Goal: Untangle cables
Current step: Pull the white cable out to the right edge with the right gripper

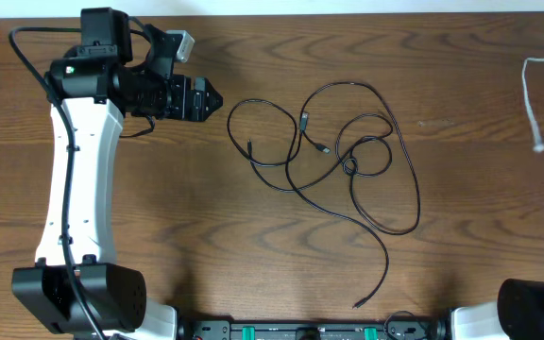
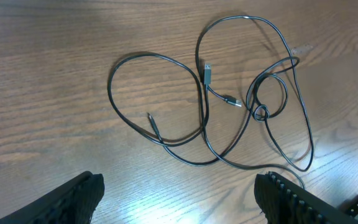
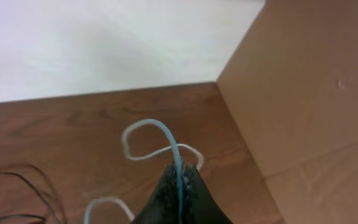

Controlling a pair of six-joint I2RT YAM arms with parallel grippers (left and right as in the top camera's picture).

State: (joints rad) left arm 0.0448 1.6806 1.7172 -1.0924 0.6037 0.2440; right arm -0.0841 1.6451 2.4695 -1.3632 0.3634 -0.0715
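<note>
Though near, cables (image 1: pixel 352 166) beyond left gripper (image 1: pixel 219 98)

A dark wooden table (image 1: pixel 253 236) carries a loose tangle of thin black cables (image 1: pixel 349 167) near its middle. A white cable (image 1: pixel 534 109) hangs in the air near its right edge.

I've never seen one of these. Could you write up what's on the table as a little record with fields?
table: brown wood
black cables: loose tangle at the middle, lying free
white cable: runs between the fingers of one hand
left hand: open, empty, beside the tangle
right hand: shut on the white cable
</note>
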